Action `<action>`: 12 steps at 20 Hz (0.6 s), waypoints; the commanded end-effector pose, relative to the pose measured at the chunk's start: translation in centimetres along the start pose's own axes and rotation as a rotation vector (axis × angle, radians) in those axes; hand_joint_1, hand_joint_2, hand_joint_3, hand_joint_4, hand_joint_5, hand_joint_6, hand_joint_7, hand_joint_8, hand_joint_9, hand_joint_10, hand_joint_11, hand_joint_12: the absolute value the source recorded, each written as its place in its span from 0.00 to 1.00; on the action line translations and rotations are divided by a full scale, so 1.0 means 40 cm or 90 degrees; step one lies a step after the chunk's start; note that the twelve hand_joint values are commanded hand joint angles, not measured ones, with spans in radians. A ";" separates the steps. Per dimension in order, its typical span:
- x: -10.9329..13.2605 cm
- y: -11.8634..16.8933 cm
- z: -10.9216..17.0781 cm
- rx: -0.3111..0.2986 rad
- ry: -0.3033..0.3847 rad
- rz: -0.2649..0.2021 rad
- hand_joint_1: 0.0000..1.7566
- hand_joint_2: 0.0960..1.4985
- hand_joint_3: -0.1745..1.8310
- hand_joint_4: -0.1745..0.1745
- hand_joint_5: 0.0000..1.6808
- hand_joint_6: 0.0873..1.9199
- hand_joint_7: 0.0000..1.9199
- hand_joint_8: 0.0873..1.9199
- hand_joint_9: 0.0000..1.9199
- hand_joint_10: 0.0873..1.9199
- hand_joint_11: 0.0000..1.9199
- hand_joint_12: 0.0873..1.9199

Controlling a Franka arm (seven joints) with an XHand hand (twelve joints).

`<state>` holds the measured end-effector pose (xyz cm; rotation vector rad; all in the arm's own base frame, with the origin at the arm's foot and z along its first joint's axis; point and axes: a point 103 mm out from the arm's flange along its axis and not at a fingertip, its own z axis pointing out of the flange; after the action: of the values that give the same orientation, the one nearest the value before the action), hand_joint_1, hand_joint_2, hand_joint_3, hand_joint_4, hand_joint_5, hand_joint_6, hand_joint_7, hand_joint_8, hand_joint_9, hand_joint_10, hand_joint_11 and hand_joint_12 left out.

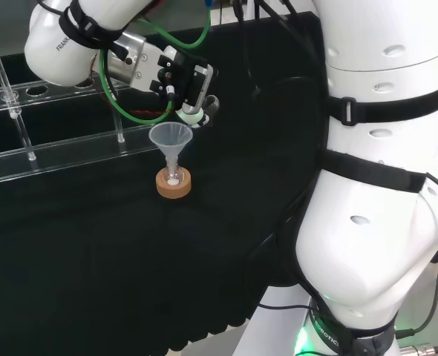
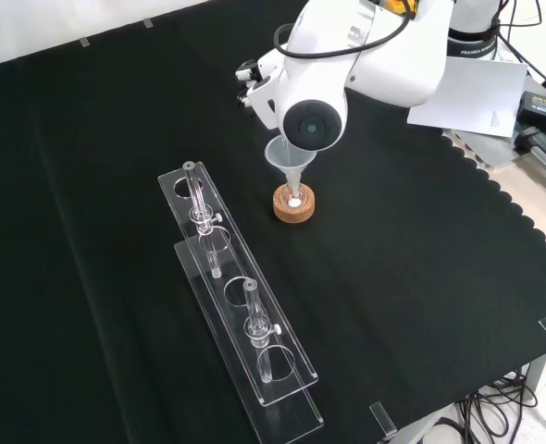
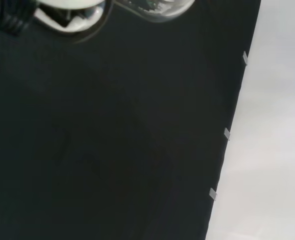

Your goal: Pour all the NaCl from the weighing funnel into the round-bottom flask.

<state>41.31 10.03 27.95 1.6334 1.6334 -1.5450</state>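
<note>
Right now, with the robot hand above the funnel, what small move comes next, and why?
Probably tilt the robot hand slightly further. It sits just above the funnel over the cork ring, white powder already shows at the bottom there, and whether the weighing funnel is emptied can't be seen.

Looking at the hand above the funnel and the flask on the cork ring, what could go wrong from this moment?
1. The hand hangs close over the clear funnel; a small bump could tip the funnel out of the flask.
2. The flask only sits on the cork ring, so a push could shift it.
3. White powder shows at the bottom; any poured beside the funnel's rim would land on the black cloth.
</note>
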 end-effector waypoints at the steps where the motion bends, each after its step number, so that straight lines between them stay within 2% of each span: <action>1: -0.001 -0.003 -0.018 -0.005 -0.010 0.004 0.62 0.43 0.43 1.00 0.67 0.46 0.33 0.30 0.53 0.09 0.45 0.51; 6: 0.000 0.000 -0.012 -0.009 -0.011 0.001 0.62 0.43 0.43 1.00 0.67 0.46 0.33 0.30 0.53 0.09 0.45 0.51; 12: 0.008 -0.006 -0.035 -0.007 -0.034 0.007 0.62 0.43 0.43 1.00 0.67 0.46 0.33 0.30 0.53 0.09 0.45 0.51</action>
<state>41.51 10.79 28.13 1.5949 1.6164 -1.5523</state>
